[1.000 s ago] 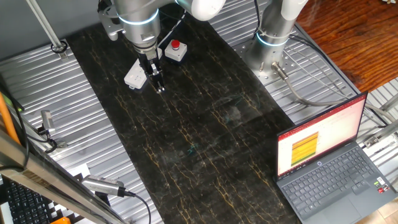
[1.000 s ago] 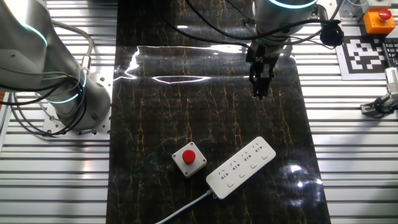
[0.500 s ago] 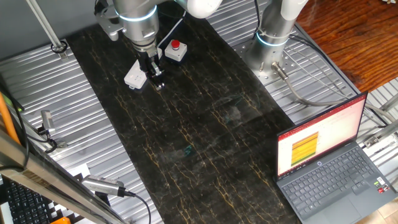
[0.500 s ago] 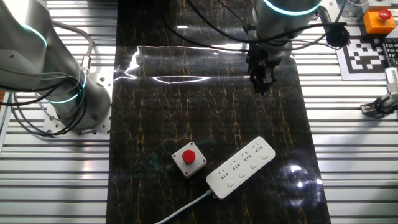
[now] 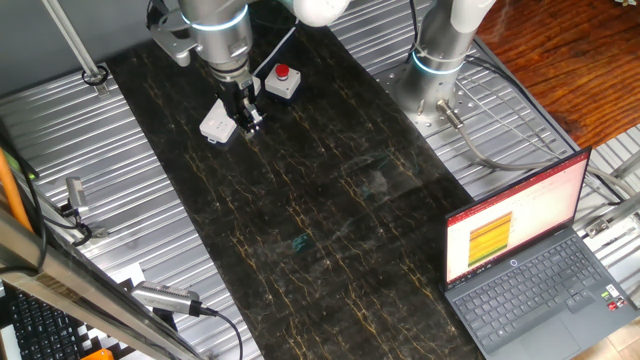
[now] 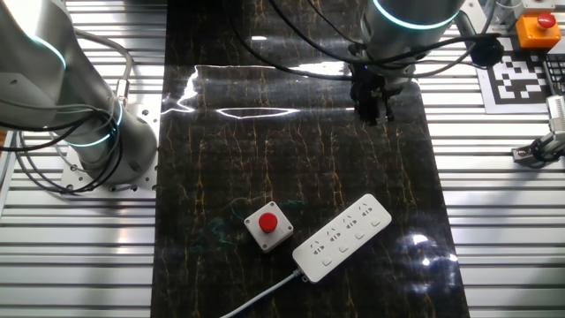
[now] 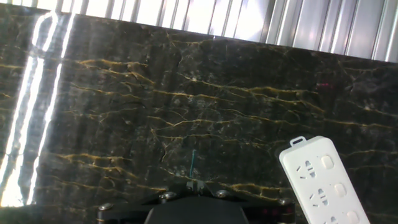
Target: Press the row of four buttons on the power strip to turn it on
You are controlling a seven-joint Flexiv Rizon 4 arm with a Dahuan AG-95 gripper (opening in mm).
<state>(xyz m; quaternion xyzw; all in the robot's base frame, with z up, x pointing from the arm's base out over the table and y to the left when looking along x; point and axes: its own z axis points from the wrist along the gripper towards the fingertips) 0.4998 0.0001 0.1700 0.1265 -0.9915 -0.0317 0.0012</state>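
Lately shifted: gripper [image 6: 373,113], fingers mostly closed, nearer power strip [image 6: 342,238], still well apart; four buttons unpressed, seemingly.

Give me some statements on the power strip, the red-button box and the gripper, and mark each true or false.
1. The long white plastic power strip lies on the dark marbled mat. True.
2. The gripper is pressing a strip button. False: it is off the strip, apart from it.
3. The small white square box with a red round button sits beside the strip. True.
4. The open laptop is shut. False: its screen is lit.
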